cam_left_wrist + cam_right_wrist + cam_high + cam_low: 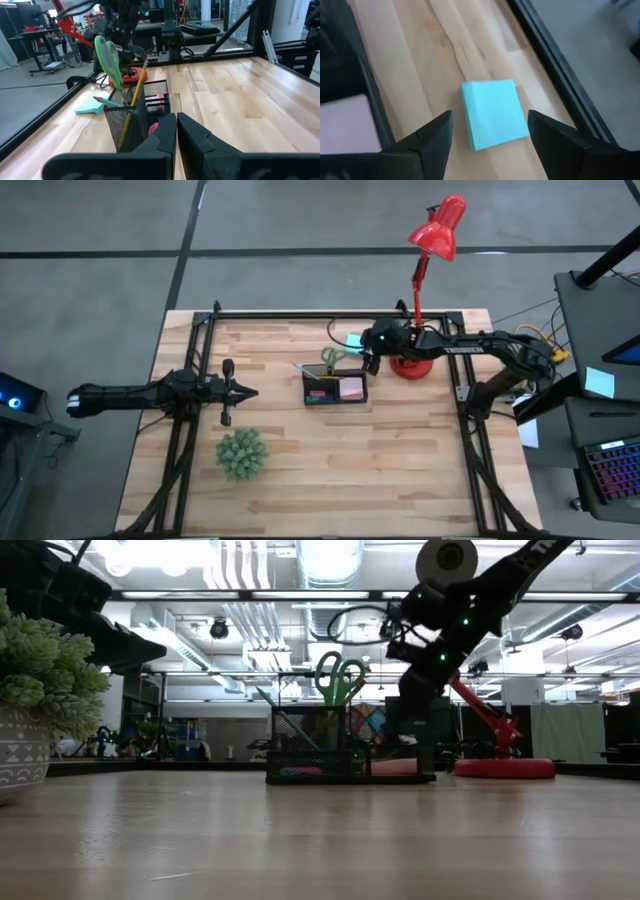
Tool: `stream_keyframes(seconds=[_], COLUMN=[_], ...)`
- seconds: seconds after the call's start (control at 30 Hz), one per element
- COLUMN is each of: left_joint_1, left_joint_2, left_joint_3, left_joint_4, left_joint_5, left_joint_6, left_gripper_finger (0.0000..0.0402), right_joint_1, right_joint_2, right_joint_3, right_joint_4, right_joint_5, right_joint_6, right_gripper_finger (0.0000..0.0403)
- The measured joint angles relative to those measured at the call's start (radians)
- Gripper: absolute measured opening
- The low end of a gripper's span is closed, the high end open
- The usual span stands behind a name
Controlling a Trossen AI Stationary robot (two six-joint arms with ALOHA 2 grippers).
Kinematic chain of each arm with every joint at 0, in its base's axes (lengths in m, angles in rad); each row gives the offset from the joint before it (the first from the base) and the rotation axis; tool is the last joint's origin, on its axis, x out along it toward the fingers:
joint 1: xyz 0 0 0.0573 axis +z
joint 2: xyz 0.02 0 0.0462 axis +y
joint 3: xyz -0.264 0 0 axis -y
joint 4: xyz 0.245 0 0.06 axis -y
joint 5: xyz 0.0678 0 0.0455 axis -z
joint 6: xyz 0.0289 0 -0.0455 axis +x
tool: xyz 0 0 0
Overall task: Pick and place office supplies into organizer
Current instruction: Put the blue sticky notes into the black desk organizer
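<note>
teal sticky-note pad [493,114] flat on wood surface [400,460] behind black mesh organizer [335,388], framed by right claw [490,137], spread wide for straddling; left claw [176,131] pressed together, empty, waiting well apart.

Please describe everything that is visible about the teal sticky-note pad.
The teal sticky-note pad is a small square block of light teal paper, with a slight crease on its top sheet. It lies flat on the wooden table, outside the black organizer, near the table's far edge. Nothing touches it. The open right gripper is above it, one finger on each side.
</note>
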Motion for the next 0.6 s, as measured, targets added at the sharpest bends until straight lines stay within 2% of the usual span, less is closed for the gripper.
stream_keyframes(seconds=[0.27, 0.37, 0.43, 0.6], left_joint_1=[0.000, 0.000, 0.000, 0.000], left_joint_2=[0.000, 0.000, 0.001, 0.001], left_joint_3=[0.000, 0.000, 0.000, 0.000], left_joint_4=[-0.001, -0.001, -0.001, -0.001], left_joint_5=[0.000, 0.000, 0.000, 0.000], left_joint_6=[0.000, 0.000, 0.000, 0.000], left_gripper_finger=[0.0000, 0.0000, 0.0000, 0.0000], right_joint_1=[-0.011, -0.025, -0.036, -0.070], right_joint_2=[0.116, 0.153, 0.175, 0.224], right_joint_3=[0.034, 0.067, 0.100, 0.182], right_joint_4=[-0.008, -0.017, -0.051, -0.163], right_joint_5=[-0.007, -0.071, -0.118, -0.127], right_joint_6=[-0.057, -0.089, -0.112, -0.143], right_gripper_finger=[0.0244, 0.0243, 0.0241, 0.0234])
